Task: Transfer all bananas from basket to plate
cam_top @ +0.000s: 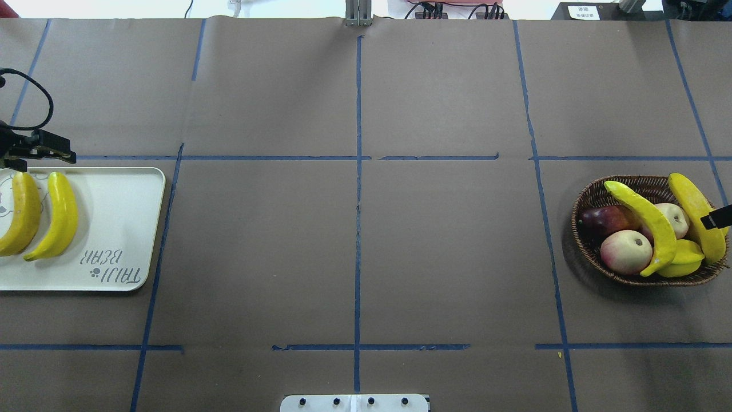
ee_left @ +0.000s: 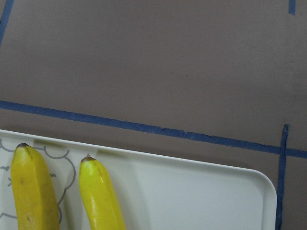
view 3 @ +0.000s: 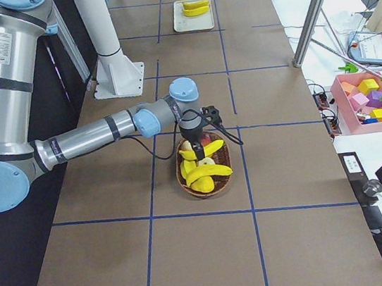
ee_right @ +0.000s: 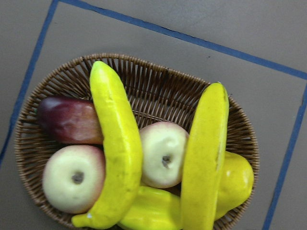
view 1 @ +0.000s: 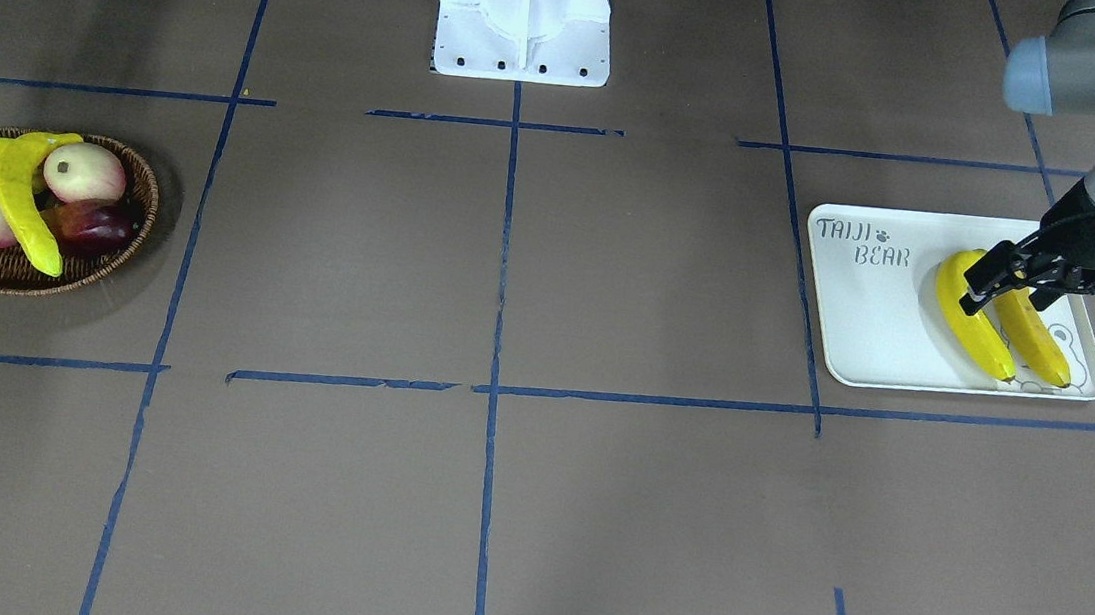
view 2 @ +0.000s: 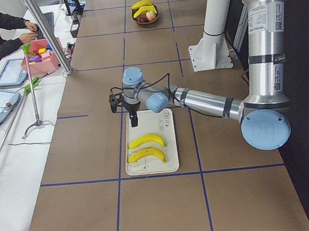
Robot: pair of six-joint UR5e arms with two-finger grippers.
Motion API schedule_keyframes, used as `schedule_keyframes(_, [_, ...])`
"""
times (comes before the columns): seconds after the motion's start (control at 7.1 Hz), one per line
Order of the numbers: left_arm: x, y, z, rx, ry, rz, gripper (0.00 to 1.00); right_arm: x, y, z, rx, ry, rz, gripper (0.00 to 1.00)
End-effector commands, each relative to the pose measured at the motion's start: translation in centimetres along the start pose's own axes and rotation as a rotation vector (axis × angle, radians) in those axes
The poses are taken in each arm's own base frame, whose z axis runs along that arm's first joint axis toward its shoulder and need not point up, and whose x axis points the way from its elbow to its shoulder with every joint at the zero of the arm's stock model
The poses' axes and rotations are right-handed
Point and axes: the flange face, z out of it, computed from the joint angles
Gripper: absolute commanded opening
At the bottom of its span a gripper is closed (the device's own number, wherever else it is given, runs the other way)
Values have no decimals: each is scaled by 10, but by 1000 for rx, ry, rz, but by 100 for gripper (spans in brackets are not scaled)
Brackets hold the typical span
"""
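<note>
1. While two bananas lay side by side on the plate, the other two sat in the basket, well apart from it across the desk.
2. The left hand hovered over the plate's end above the banana tips, its fingers apart and gripping nothing.
3. The right hand hung above the basket. Its fingers were spread wide.
4. The step in hand was probably picking a third banana. The curved banana lying across the apples looked the freest.
5. To do this well, the hand should descend straight and close across the banana's narrow width near its middle.
6. It should then lift vertically, so that neither the rim banana nor the dark red fruit got dragged.
</note>
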Motion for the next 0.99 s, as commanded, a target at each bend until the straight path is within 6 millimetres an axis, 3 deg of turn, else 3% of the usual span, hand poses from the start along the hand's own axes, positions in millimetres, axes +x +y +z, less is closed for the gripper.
schedule_keyframes(0.0, [9, -2, -4, 2, 8, 1, 99, 11, -9, 45, -59, 91, -61, 100])
schedule_keyframes(0.42, [9, -1, -1, -3, 5, 1, 99, -2, -6, 72, -113, 86, -96, 99])
schedule_keyframes(0.7, [10, -2, 0, -4, 5, 2, 99, 6, -3, 81, -133, 94, -85, 89])
schedule_keyframes(0.85, [12, -5, 2, -4, 6, 3, 99, 12, -2, 86, -139, 113, -80, 89])
